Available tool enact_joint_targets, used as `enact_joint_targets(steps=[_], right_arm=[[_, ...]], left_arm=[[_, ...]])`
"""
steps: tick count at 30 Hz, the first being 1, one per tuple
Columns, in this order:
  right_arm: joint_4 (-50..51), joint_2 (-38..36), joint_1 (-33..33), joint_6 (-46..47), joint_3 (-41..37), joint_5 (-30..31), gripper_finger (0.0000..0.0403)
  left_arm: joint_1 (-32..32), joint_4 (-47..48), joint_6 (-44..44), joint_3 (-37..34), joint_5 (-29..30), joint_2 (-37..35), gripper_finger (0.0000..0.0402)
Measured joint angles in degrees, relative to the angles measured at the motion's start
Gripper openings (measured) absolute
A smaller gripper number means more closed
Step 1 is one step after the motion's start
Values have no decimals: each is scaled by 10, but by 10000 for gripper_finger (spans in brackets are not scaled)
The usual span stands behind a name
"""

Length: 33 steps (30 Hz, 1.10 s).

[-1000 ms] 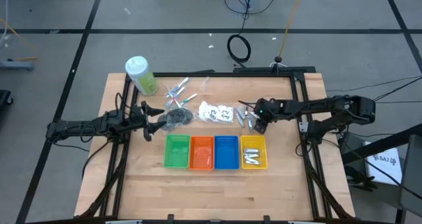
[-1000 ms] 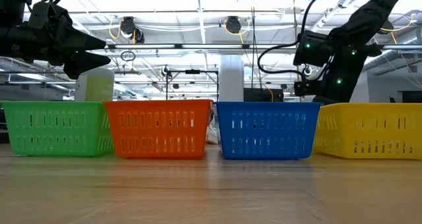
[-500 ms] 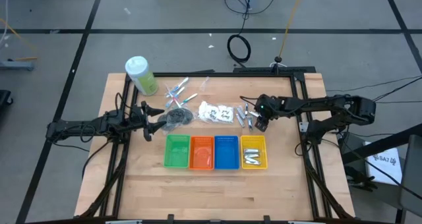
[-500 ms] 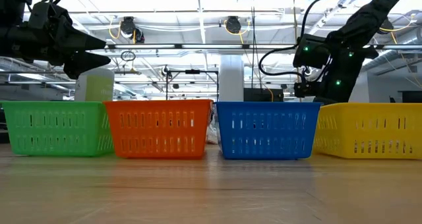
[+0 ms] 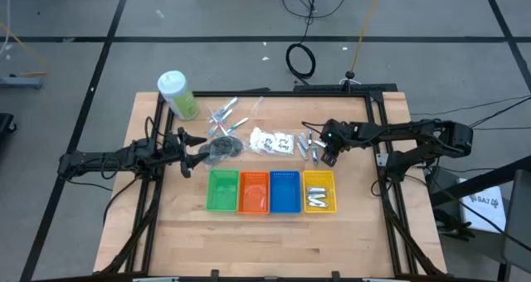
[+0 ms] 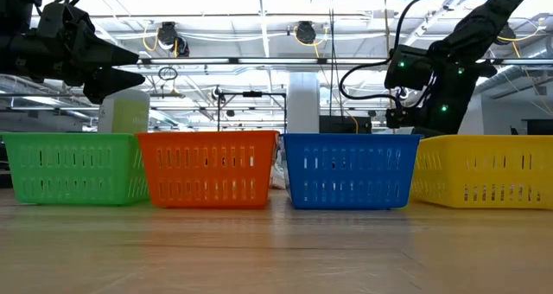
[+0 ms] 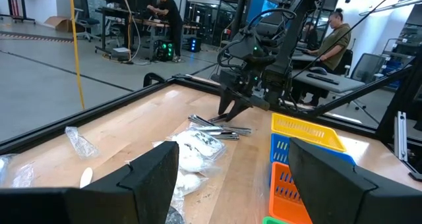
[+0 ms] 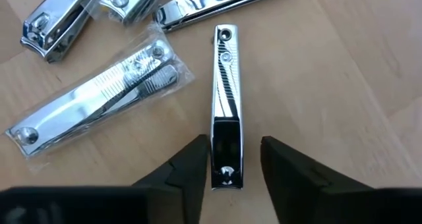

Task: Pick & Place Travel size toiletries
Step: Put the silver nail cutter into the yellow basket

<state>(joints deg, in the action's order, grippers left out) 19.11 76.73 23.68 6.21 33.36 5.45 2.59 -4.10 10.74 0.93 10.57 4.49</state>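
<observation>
Right claw barely moved since earlier, narrowly open astride nail clipper, bare wood around, left claw wide open, empty.

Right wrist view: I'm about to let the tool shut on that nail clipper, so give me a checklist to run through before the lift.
1. Loose nail clipper lies between the right tool's fingers: ok.
2. Fingers touching the clipper: cannot tell.
3. Wrapped nail clipper lies outside the fingers: ok.
4. Yellow bin has room beside the clippers already in it: ok.
5. Left tool waits open beside the dark pouch, away from the right arm: ok.
</observation>
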Motion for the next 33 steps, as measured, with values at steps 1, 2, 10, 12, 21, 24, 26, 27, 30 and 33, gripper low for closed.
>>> enact_joint_targets(steps=[1, 2, 10, 12, 21, 24, 26, 27, 30, 33], right_arm=[[0, 0, 0, 0, 0, 0, 117], [0, 0, 0, 0, 0, 0, 108], [0, 0, 0, 1, 0, 1, 53], [0, 0, 0, 2, 0, 2, 49], [0, 0, 0, 7, 0, 2, 65], [0, 0, 0, 7, 0, 2, 52], [0, 0, 0, 6, 0, 2, 49], [0, 0, 0, 6, 0, 2, 49], [0, 0, 0, 6, 0, 2, 56], [-5, 0, 0, 6, -1, 0, 61]], left_arm=[[0, 0, 0, 0, 0, 0, 280], [0, 0, 0, 0, 0, 0, 280], [0, 0, 0, 0, 0, 0, 280], [0, 0, 0, 0, 0, 0, 280], [0, 0, 0, 0, 0, 0, 280], [0, 0, 0, 0, 0, 0, 280], [0, 0, 0, 0, 0, 0, 280], [0, 0, 0, 0, 0, 0, 280], [0, 0, 0, 0, 0, 0, 280], [0, 0, 0, 0, 0, 0, 280]])
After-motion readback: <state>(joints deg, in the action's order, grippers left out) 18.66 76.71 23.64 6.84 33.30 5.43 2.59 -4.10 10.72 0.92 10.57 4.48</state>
